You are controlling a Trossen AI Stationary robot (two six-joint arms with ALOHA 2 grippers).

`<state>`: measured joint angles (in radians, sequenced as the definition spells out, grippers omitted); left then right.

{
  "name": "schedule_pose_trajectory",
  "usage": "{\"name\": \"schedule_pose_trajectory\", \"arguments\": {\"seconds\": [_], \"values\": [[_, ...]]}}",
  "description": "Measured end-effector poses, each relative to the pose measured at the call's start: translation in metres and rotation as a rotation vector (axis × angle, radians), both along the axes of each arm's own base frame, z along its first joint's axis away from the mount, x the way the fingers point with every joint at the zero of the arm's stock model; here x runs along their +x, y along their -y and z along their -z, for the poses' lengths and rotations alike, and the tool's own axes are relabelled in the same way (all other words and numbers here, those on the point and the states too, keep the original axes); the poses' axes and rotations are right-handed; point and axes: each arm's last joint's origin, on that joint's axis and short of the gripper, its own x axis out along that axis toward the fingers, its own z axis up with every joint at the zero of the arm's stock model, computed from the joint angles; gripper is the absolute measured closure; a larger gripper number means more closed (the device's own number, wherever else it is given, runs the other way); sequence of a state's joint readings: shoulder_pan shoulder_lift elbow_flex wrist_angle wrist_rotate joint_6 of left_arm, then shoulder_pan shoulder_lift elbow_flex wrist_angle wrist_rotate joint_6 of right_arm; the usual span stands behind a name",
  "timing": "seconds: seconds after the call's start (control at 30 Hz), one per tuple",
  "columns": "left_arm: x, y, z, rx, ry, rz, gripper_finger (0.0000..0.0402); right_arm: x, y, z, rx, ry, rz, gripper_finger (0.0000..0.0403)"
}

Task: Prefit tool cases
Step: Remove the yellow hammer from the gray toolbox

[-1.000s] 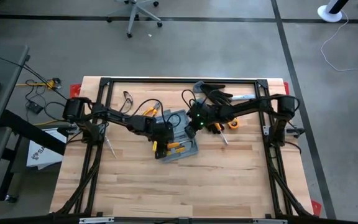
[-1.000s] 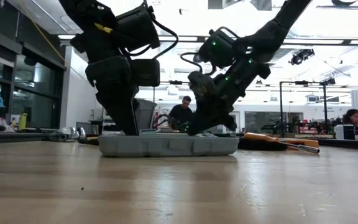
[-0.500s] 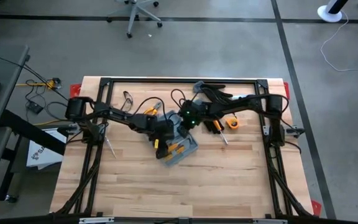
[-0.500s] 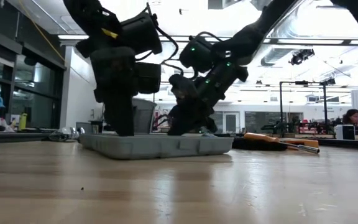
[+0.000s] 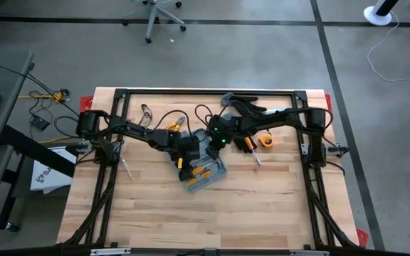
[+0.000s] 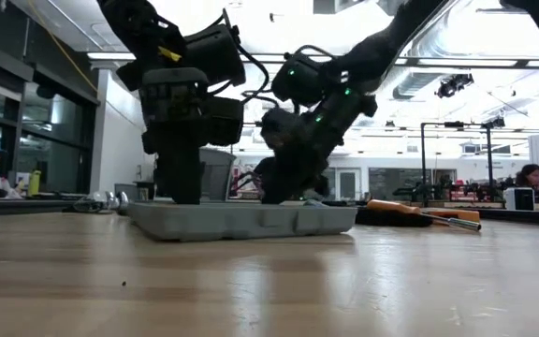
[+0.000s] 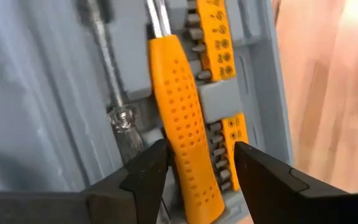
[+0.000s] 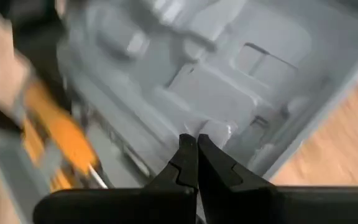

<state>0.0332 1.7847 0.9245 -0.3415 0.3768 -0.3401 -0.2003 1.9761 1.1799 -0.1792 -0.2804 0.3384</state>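
The grey-blue tool case (image 5: 203, 171) lies open and askew on the table's middle, flat on its underside (image 6: 241, 221). Orange bit strips and an orange-handled screwdriver (image 7: 185, 149) sit in its moulded tray. My left gripper (image 7: 197, 168) points down into the case, open, one finger on each side of the orange handle, with a gap showing on one side. My right gripper (image 8: 196, 146) is shut and reaches into the case's other half (image 8: 229, 93) from the far right. My right gripper touches the moulded inner floor of the case (image 8: 219, 132) with its shut fingertips. It slants down from the table's far right side. The case stays flat on the table under it.
Black-and-grey gloves (image 5: 248, 108) lie at the far edge behind the right arm. An orange round thing (image 5: 265, 140) and a small screwdriver (image 5: 255, 156) lie to the case's right. Pliers (image 5: 173, 126), a cable (image 5: 146, 112) and another screwdriver (image 5: 125, 165) lie to the left. Bare wood spreads toward the near edge.
My right gripper has moved toward the table's left, staying shut inside the case. The case has turned about on the table, its left end swinging toward the near edge, and has slid a little leftward. My left gripper has rolled with it over the orange handle.
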Motion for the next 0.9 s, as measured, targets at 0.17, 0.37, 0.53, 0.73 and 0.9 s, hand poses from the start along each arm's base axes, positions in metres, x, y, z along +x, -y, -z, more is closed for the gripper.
{"name": "schedule_pose_trajectory", "arguments": {"seconds": [0.17, 0.37, 0.53, 0.73, 0.9], "values": [[-0.001, -0.005, 0.0, 0.07, 0.022, 0.05, 0.022, -0.01, -0.02, -0.017, -0.099, -0.056, -0.11, 0.0403], [-0.001, -0.014, 0.001, 0.089, 0.026, 0.039, 0.022, -0.016, -0.048, -0.017, -0.123, -0.132, -0.206, 0.0403], [-0.002, -0.017, 0.0, 0.103, 0.035, 0.059, 0.022, -0.011, -0.049, -0.006, -0.136, -0.15, -0.171, 0.0403], [-0.004, -0.02, -0.019, 0.08, 0.009, 0.054, 0.022, -0.002, -0.047, 0.018, -0.064, -0.16, -0.14, 0.0403], [-0.008, -0.02, -0.04, 0.136, -0.003, 0.046, 0.022, 0.003, -0.046, 0.021, -0.007, -0.12, -0.12, 0.0403]]}}
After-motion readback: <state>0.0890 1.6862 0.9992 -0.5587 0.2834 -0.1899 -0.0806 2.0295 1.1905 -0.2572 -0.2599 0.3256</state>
